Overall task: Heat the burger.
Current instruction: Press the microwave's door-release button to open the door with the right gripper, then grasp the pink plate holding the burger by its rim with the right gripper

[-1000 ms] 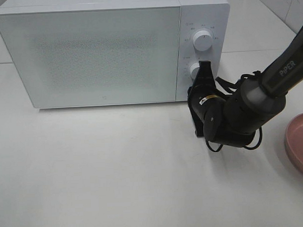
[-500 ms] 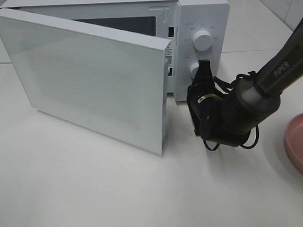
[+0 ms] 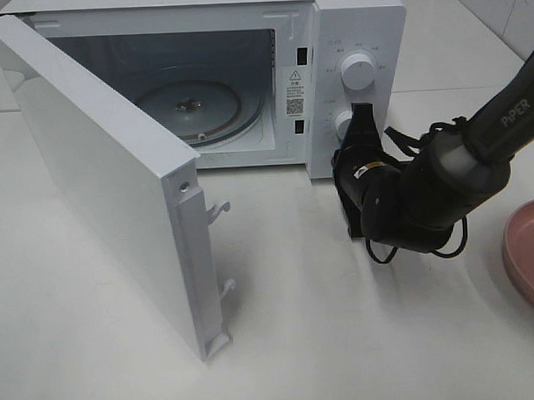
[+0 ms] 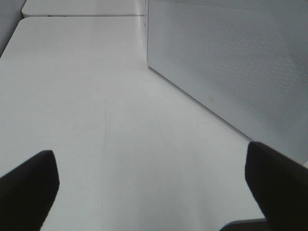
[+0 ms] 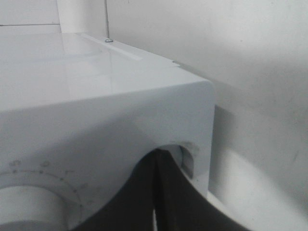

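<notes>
The burger is out of view in every frame. The white microwave (image 3: 353, 21) stands at the back with its door (image 3: 100, 188) swung wide open to the left, showing the empty glass turntable (image 3: 193, 106). My right gripper (image 3: 362, 118) is shut, and its tips are against the control panel beside the lower knob (image 3: 341, 123). In the right wrist view the shut fingers (image 5: 156, 163) meet at the microwave's front face (image 5: 96, 96). My left gripper (image 4: 151, 192) is open and empty over bare table, with the door's outer face (image 4: 231, 62) ahead of it. It does not show in the high view.
A pink round plate (image 3: 528, 252) lies at the right edge of the table and looks empty in the part that shows. The upper knob (image 3: 358, 72) is above the right gripper. The open door reaches far out over the left front of the white table (image 3: 342, 338).
The microwave door went from shut to wide open, swinging out to the left. My right gripper stayed at the lower part of the control panel.
</notes>
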Available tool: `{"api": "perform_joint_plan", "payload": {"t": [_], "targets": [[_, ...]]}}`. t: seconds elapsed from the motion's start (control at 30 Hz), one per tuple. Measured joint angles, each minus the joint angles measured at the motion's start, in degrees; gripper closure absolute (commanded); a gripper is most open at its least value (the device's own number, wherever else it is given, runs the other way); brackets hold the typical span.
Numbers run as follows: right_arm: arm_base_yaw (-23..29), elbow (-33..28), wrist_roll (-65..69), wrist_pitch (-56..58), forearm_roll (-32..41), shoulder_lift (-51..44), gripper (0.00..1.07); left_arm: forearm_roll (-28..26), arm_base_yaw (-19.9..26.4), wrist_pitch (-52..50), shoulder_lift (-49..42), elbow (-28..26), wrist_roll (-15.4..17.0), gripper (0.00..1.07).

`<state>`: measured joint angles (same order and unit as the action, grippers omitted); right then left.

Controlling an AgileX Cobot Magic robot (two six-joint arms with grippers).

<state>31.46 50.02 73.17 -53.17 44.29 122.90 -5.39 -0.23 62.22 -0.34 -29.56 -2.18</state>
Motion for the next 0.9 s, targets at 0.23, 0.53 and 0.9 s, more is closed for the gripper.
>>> {"api": "perform_joint_plan", "payload": {"t": [0.23, 0.53, 0.9], "targets": [[-0.29, -1.66, -3.50, 3.84, -0.52, -2.98, 1.07, 0.00, 0.00, 0.00, 0.00, 0.00, 0.00, 0.09], [-0.34, -5.33, -9.63, 10.14, -0.63, -7.51, 1.07, 0.00, 0.00, 0.00, 0.00, 0.00, 0.00, 0.09], [-1.49, -10.26, -28.19, 23.38, -4.18, -19.08, 1.07, 0.00, 0.00, 0.00, 0.00, 0.00, 0.00, 0.09]]}}
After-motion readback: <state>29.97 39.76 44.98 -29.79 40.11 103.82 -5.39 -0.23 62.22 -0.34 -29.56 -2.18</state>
